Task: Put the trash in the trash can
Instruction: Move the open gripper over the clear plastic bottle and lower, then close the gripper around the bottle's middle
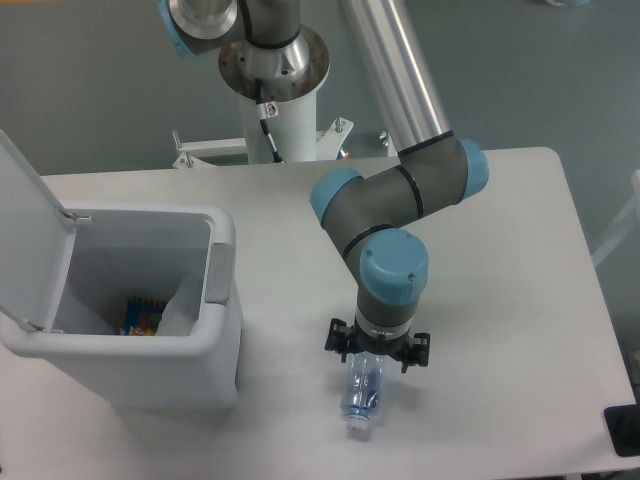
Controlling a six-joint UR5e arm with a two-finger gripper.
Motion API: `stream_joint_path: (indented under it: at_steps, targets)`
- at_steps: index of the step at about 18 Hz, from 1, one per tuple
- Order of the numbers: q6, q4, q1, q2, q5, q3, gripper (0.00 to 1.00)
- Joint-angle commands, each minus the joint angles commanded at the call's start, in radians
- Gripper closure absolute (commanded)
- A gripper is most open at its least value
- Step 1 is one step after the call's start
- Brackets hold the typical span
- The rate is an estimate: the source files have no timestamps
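Overhead view of the work table (pixel 520 300); the principal risk is judged to be a poor hold on the crushed bottle (pixel 364 396), whose clear, dented plastic is likely to be slippery and to deform under pressure; should the grip be taken near one end only, the free end with the white cap (pixel 358 430) may swing down or the bottle may slide out during the lift; a second risk is judged to lie in the transfer, since the bottle is long and may catch on the rim of the trash can (pixel 222 262) or on the raised lid (pixel 25 235) if it is carried too low or released too early; the gripper (pixel 377 347) is seen directly over the upper end of the bottle, whose cap end projects toward the near table edge; the jaws are apart, not closed on the bottle, as they are seen on either side below the wrist; the arm is folded, the long silver link descending from the top of the view to an elbow, from which the grey wrist links with blue caps turn back so that the tool points straight down; the can stands well apart to the left of the view, lid open, with a white wrapper (pixel 178 305) and some coloured material already inside
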State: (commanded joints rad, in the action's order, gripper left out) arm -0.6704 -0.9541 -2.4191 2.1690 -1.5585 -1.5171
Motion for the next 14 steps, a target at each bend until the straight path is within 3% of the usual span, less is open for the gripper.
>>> stream_joint_path:
  at_steps: [14]
  targets:
    - [-0.014,-0.008,0.032,0.021,-0.097,-0.017,0.04]
